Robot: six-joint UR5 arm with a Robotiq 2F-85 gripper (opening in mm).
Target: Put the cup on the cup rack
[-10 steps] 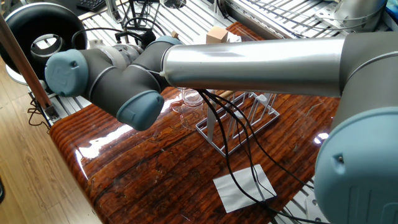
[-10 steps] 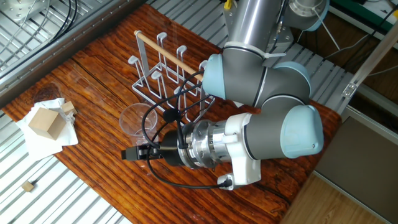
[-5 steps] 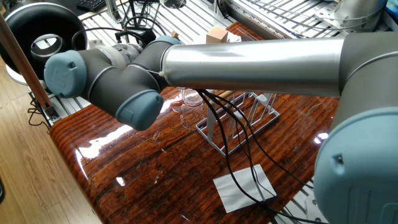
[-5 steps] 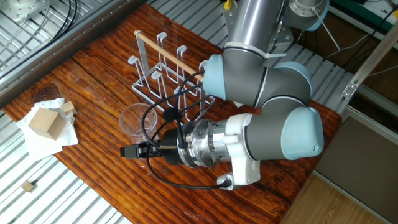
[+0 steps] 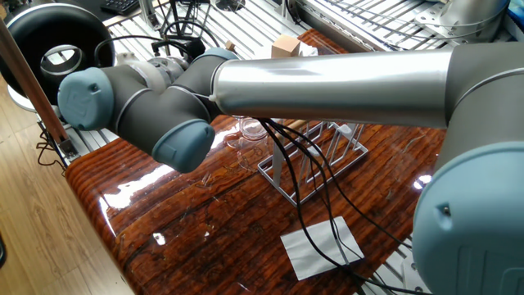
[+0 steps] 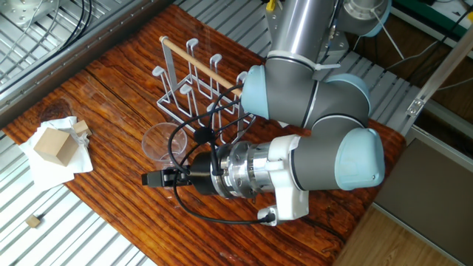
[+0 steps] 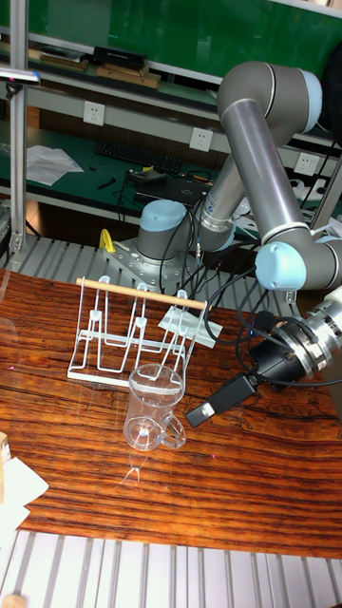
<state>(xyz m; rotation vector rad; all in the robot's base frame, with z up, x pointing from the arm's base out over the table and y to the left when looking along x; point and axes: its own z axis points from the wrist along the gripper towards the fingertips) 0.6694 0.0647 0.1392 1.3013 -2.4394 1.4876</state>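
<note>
The cup [image 7: 154, 407], clear glass with a handle, stands upright on the glossy wood-grain tabletop [image 7: 114, 494] just in front of the cup rack [image 7: 133, 334], a pale wire stand with a wooden top rod. The hand [image 7: 201, 413] hangs beside the cup, apart from it; whether its fingers are spread I cannot tell. Bare tabletop lies toward the front edge.
</note>
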